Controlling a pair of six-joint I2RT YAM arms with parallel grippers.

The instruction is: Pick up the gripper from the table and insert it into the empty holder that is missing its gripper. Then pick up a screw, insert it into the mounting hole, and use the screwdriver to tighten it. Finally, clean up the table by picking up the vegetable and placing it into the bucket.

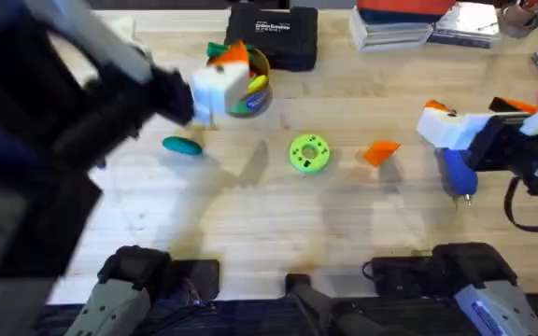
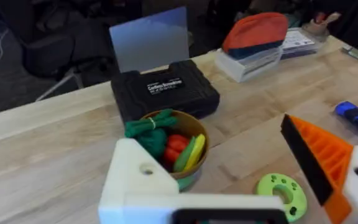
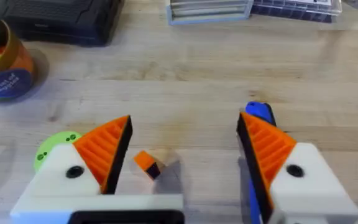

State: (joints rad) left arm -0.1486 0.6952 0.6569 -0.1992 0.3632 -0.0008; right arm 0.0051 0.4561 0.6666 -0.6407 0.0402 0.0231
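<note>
A small orange wedge lies on the table right of centre; in the right wrist view the wedge (image 3: 146,163) sits on the wood below the gap between my fingers. My right gripper (image 1: 437,126) (image 3: 185,134) hangs open over it, empty. The blue screwdriver (image 1: 458,173) (image 3: 258,112) lies just beside the right gripper. My left gripper (image 1: 220,82) (image 2: 229,180) hovers open and empty near the bucket (image 1: 252,91) (image 2: 179,146), which holds toy food. The teal vegetable (image 1: 182,145) rests on the table left of centre. Holder and screw are out of view.
A bright green disc with holes (image 1: 308,154) (image 2: 283,191) lies mid-table between vegetable and orange wedge. A black case (image 1: 274,37) (image 2: 166,93) stands behind the bucket. Books (image 1: 400,23) are stacked at the back right. The left arm (image 1: 35,131) looms large over the table's left side.
</note>
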